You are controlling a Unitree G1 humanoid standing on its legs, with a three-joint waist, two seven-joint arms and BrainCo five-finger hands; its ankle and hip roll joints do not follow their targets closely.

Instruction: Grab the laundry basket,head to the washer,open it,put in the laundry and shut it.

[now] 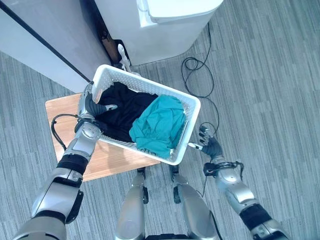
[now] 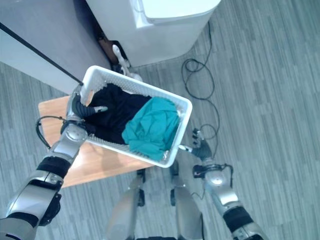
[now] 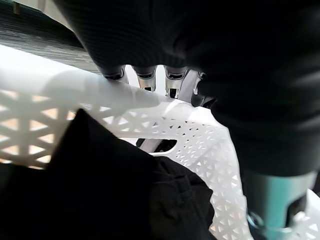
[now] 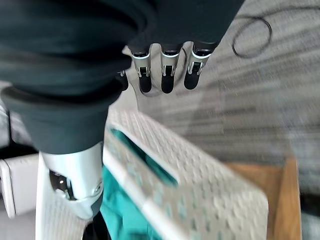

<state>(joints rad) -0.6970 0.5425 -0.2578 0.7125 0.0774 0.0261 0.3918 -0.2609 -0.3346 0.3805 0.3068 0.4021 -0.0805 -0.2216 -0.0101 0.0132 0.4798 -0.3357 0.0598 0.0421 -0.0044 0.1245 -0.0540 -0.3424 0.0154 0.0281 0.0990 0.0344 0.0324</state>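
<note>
While we look down from the head, the right hand (image 1: 210, 146) sits nearest us, just off the near right corner of the white laundry basket (image 1: 186, 131). Its fingers (image 4: 167, 75) hang straight and relaxed in the right wrist view, clasping nothing, though whether the thumb tip touches the basket's corner we cannot quite tell.

Further left, the left hand (image 1: 93, 108) sits open over the basket's far left end: its fingers (image 3: 145, 77) hang over the outside of the rim (image 3: 125, 92) while the thumb reaches inside, above the black clothing (image 1: 125, 107). We see 2 garments in the basket, the black one at the left and a teal one (image 1: 159, 125) at the right.

The basket sits tilted across a wooden table (image 1: 107, 157), its right end jutting past the table's edge over the grey plank floor (image 1: 270, 90). Beyond it stands the white washer (image 1: 165, 25), lid down, and a grey panel (image 1: 45, 35) stands to the washer's left.
</note>
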